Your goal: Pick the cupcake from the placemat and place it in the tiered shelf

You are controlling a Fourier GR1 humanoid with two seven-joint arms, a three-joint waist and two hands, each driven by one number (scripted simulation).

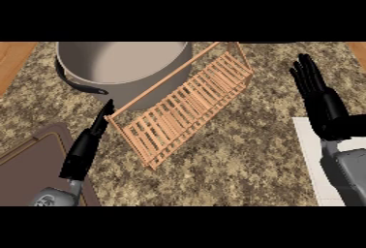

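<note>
While the left hand point(85, 145) is raised beside a wooden shelf point(182, 106), the right hand point(318, 99) stands released, fingers straight, above a white mat point(309, 145); a pot point(118, 65) sits behind.

Below me the speckled brown granite counter point(236, 160) carries a large grey metal pot point(121, 68) with a black handle at the upper left. Just beside it, slanting toward the middle, stands a slatted wooden tiered shelf point(186, 106). A dark brown cutting board lies at lower left, a white mat point(311, 155) at the right edge.
</note>
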